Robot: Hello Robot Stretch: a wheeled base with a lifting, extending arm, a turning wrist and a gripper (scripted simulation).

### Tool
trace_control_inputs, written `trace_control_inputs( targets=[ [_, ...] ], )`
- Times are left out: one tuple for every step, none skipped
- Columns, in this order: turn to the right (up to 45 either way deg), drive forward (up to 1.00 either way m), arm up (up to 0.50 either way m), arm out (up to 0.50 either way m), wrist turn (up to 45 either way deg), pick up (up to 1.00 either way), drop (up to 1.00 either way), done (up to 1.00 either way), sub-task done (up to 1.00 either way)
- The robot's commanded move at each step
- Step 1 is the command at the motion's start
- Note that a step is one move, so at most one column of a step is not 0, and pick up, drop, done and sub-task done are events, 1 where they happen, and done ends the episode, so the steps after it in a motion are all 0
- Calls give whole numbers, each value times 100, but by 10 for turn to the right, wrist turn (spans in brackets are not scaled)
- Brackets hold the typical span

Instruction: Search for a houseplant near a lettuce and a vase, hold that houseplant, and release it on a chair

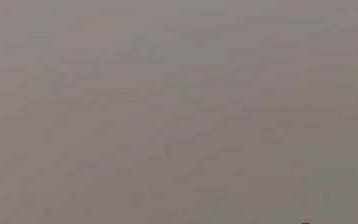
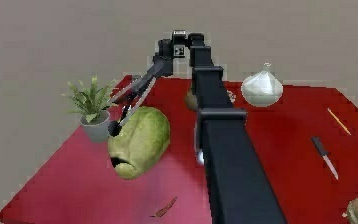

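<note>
Gripper (image 2: 118, 118) sits left of centre, its thin fingers beside the green leafy houseplant in a white pot (image 2: 92, 108) and the big green lettuce (image 2: 140, 142) on the red table (image 2: 67, 175). I cannot tell whether it holds anything. The pale round vase (image 2: 262, 87) stands upper right.

forward camera near wall (image 1: 177, 100), side camera over table (image 2: 287, 140)

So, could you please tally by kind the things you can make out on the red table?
Houseplant in a white pot: 1
Lettuce: 1
White vase: 1
Thin stick-like things, one orange and one dark: 2
Small brown roundish things: 2
Thin reddish-brown pepper-like thing: 1
Total: 8
Small bits at the table edges are too unclear to count.
</note>
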Motion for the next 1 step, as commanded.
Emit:
trace_control_inputs(
  targets=[
    [0,0,0,-46,0,0,0,0,0]
  ],
)
